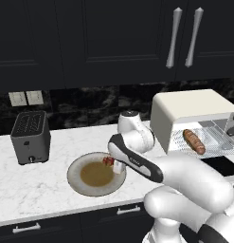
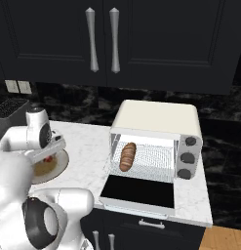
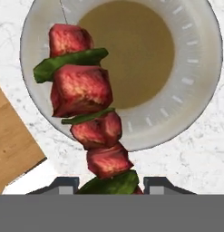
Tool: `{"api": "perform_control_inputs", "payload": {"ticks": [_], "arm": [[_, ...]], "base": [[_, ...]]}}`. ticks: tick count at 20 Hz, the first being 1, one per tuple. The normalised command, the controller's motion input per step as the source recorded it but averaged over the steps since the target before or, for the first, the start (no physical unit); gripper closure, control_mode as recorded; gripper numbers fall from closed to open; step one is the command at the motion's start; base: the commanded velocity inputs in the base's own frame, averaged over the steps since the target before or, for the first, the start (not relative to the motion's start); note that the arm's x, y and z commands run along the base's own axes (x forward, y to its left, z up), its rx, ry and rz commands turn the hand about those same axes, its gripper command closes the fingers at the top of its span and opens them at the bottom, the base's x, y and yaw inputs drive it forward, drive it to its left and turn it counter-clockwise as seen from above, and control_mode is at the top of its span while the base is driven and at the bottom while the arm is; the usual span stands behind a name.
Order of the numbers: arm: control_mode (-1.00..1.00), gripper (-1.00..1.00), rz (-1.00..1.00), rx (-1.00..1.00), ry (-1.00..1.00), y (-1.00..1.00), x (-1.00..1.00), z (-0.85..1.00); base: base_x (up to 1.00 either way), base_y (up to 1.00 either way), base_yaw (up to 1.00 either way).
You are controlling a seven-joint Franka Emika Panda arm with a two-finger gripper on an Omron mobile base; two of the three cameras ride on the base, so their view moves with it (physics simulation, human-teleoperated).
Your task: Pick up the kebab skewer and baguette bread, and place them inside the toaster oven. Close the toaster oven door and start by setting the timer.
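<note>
The pincer (image 3: 111, 185) is pinching the kebab skewer (image 3: 86, 108) at its lower end over the plate (image 1: 76, 182), so I judge it should lift straight up and carry the skewer slowly to the open toaster oven (image 2: 156, 122), beside the baguette bread (image 2: 127, 156) on the rack.
</note>
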Motion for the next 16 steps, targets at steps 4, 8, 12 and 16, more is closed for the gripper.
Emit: {"api": "perform_control_inputs", "payload": {"ticks": [4, 8, 12, 16], "arm": [[-1.0, 1.0, -0.01, 0.08, -0.04, -1.0, -0.91, 0.91], [-1.0, 1.0, -0.11, 0.06, 0.0, -1.0, -0.46, 0.84], [-1.0, 1.0, -0.16, 0.04, -0.01, -1.0, -0.13, 0.85], [-1.0, 1.0, -0.24, 0.02, 0.0, -1.0, -0.01, 0.64]], "base": [[0.0, 0.0, 0.0], [0.0, 0.0, 0.0], [0.0, 0.0, 0.0], [0.0, 0.0, 0.0]]}}
